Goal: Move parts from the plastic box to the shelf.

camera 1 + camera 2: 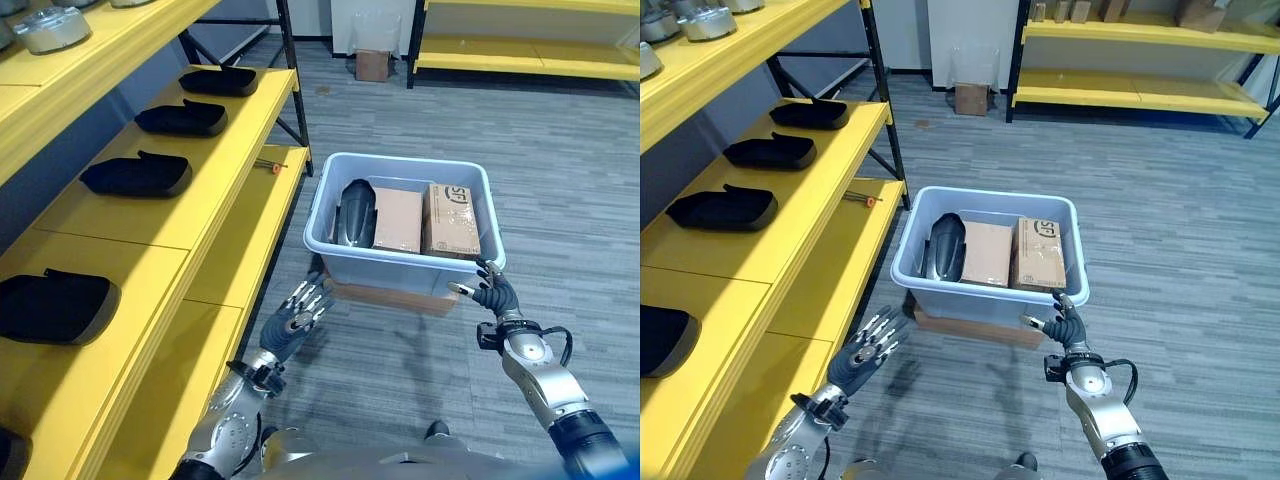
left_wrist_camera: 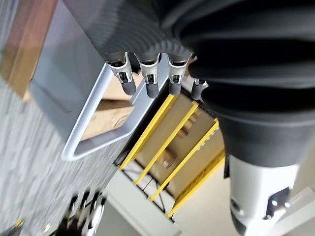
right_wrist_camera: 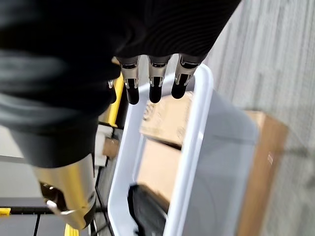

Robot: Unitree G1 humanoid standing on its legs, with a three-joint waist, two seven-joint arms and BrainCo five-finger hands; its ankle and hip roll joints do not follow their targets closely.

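Note:
A pale blue plastic box [image 1: 398, 262] stands on the floor on a flat brown base [image 1: 395, 296]. Inside it lie one black moulded part [image 1: 355, 213] and two cardboard cartons [image 1: 450, 220]. My left hand [image 1: 298, 312] hovers open, fingers straight, just short of the box's front left corner. At the front right corner my right hand [image 1: 492, 292] is open, with its fingers [image 3: 152, 86] over the rim [image 3: 194, 128]. Several black parts [image 1: 137, 175] lie in a row on the yellow shelf [image 1: 215, 190] to my left.
The shelf's upper level carries silver round parts [image 1: 50, 28]. A small orange-tipped tool [image 1: 268, 165] lies on the lower board. Across the grey carpet stand another yellow rack [image 1: 520, 55] and a small carton [image 1: 372, 65].

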